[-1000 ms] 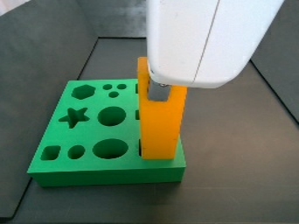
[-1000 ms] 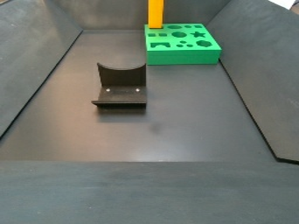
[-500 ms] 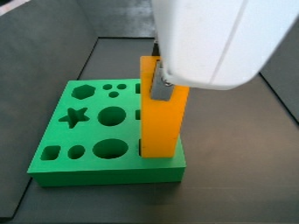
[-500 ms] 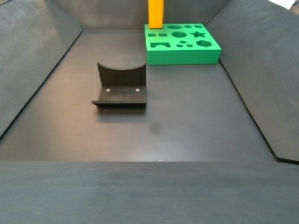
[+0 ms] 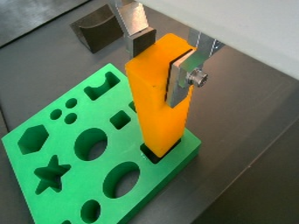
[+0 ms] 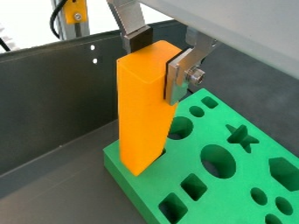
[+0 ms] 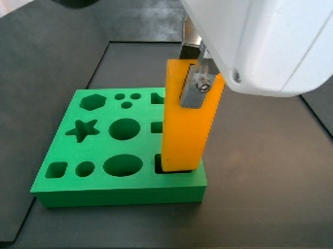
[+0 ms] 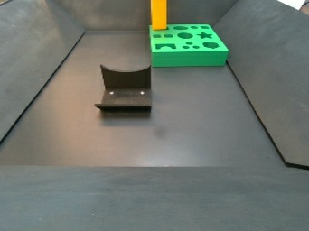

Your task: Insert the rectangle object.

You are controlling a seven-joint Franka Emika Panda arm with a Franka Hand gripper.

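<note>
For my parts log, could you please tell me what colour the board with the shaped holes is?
The board is bright green, clearest in a wrist view, beneath the orange rectangular block the hand holds.

Dark grey floor (image 8: 169, 126), walled by sloping dark panels. Resting on it: the fixture (image 8: 125, 88) near the middle, and well apart at the far end a green board (image 8: 193, 50) with shaped holes. Gripper (image 5: 160, 54) above that board's edge.

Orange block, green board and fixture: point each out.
orange rectangular block (image 7: 182, 131), side view, front face.
green board (image 7: 78, 156), side view, top surface.
fixture (image 8: 123, 88), side view, upright wall.
hand (image 5: 163, 54), wrist view, around block's top.
</note>
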